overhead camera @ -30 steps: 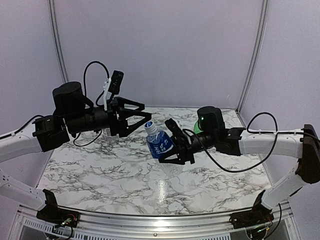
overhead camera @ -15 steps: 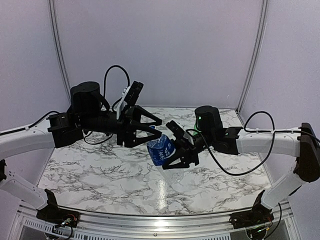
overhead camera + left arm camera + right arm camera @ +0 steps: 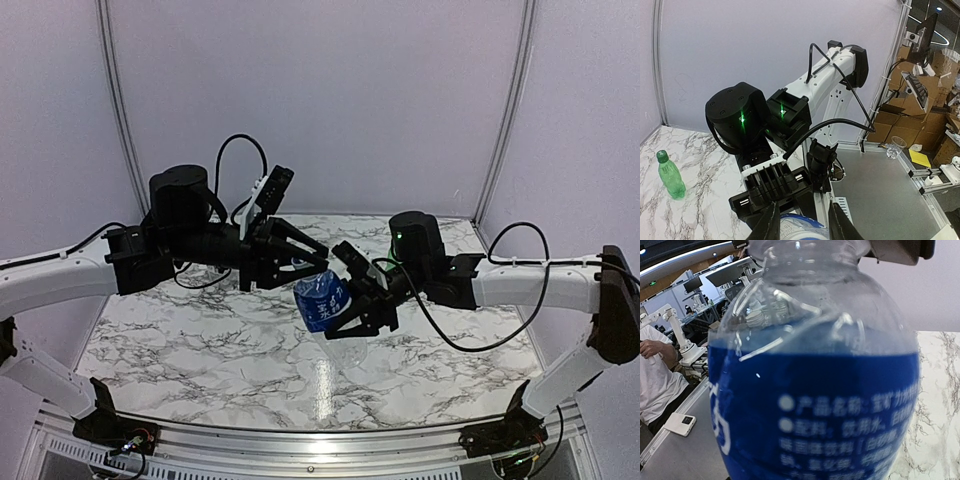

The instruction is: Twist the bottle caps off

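Observation:
My right gripper [image 3: 352, 306] holds the clear bottle with the blue label [image 3: 322, 298] in the air above the middle of the marble table, tilted with its top toward the left arm. This bottle [image 3: 815, 405] fills the right wrist view and hides the right fingers. My left gripper [image 3: 316, 263] has its fingers drawn in around the bottle's top. In the left wrist view the two fingertips [image 3: 771, 222] flank the bottle's clear shoulder [image 3: 802, 229]. The blue cap itself is hidden between them. A green bottle [image 3: 671, 176] with its green cap [image 3: 661, 156] stands upright on the table.
The marble table [image 3: 200, 340] has a metal rail [image 3: 320, 445] along its near edge and pale walls behind and to the sides. The right arm's gripper, wrist and cables [image 3: 790, 115] fill the middle of the left wrist view. The green bottle stands far from both grippers.
The left arm swung right to the bottle's top and its wide-open fingers drew together around it. The right gripper lifted the bottle slightly and kept its hold.

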Controlling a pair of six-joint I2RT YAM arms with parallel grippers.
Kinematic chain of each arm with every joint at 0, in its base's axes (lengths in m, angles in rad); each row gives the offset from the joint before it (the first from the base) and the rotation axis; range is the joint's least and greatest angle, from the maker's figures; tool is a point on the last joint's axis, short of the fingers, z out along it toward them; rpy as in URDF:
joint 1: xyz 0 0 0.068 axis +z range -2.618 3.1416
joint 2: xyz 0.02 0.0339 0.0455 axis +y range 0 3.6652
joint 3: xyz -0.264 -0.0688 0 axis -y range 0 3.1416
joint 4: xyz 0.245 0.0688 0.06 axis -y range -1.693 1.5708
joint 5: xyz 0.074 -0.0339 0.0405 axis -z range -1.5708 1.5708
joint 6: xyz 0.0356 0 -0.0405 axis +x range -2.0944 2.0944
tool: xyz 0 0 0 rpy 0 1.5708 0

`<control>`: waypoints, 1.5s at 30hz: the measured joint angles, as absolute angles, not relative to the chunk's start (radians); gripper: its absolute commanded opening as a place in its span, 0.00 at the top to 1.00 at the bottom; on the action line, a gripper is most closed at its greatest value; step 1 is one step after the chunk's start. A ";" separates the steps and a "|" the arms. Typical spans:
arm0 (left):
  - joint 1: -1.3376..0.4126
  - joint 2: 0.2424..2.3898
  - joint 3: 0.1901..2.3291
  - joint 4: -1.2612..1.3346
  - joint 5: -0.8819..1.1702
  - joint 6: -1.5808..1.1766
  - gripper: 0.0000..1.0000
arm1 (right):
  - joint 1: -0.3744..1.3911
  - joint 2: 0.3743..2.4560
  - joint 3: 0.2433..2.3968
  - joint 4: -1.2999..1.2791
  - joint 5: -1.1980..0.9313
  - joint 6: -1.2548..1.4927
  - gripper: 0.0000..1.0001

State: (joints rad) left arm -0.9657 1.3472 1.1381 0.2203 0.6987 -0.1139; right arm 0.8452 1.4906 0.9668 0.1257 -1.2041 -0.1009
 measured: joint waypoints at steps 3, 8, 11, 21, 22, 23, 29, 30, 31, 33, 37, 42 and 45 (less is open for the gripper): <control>-0.963 1.348 1.138 0.222 0.699 -0.114 0.78 | 0.845 1.491 0.968 0.126 -1.204 -0.099 0.66; -0.962 1.348 1.137 0.228 0.690 -0.119 1.00 | 0.845 1.491 0.971 0.125 -1.187 -0.098 0.68; -0.962 1.340 1.127 0.236 0.647 -0.137 1.00 | 0.842 1.491 0.974 0.125 -1.144 -0.097 0.69; -1.013 1.298 1.070 0.240 0.141 -0.355 1.00 | 0.828 1.490 0.997 0.111 -0.854 -0.079 0.70; -1.026 1.298 1.070 0.239 0.081 -0.377 1.00 | 0.828 1.490 1.000 0.111 -0.824 -0.080 0.70; -1.039 1.298 1.070 0.236 0.020 -0.400 1.00 | 0.828 1.490 1.002 0.110 -0.799 -0.080 0.70; -1.071 1.316 1.076 0.231 -0.159 -0.471 0.76 | 0.833 1.490 1.006 0.102 -0.711 -0.081 0.70; -1.072 1.318 1.076 0.230 -0.167 -0.472 0.69 | 0.833 1.490 1.006 0.102 -0.706 -0.081 0.70; -1.072 1.318 1.076 0.230 -0.170 -0.472 0.64 | 0.833 1.490 1.006 0.101 -0.704 -0.082 0.70; -1.072 1.318 1.077 0.229 -0.170 -0.464 0.53 | 0.833 1.490 1.006 0.101 -0.706 -0.084 0.70; -1.046 1.305 1.078 0.215 -0.125 -0.433 0.34 | 0.819 1.490 1.005 0.091 -0.710 -0.082 0.70; -0.987 1.253 1.078 0.205 0.011 -0.375 0.20 | 0.815 1.490 1.003 0.088 -0.783 -0.088 0.69; -0.953 1.207 1.078 0.205 0.125 -0.328 0.18 | 0.815 1.490 1.003 0.088 -0.863 -0.096 0.69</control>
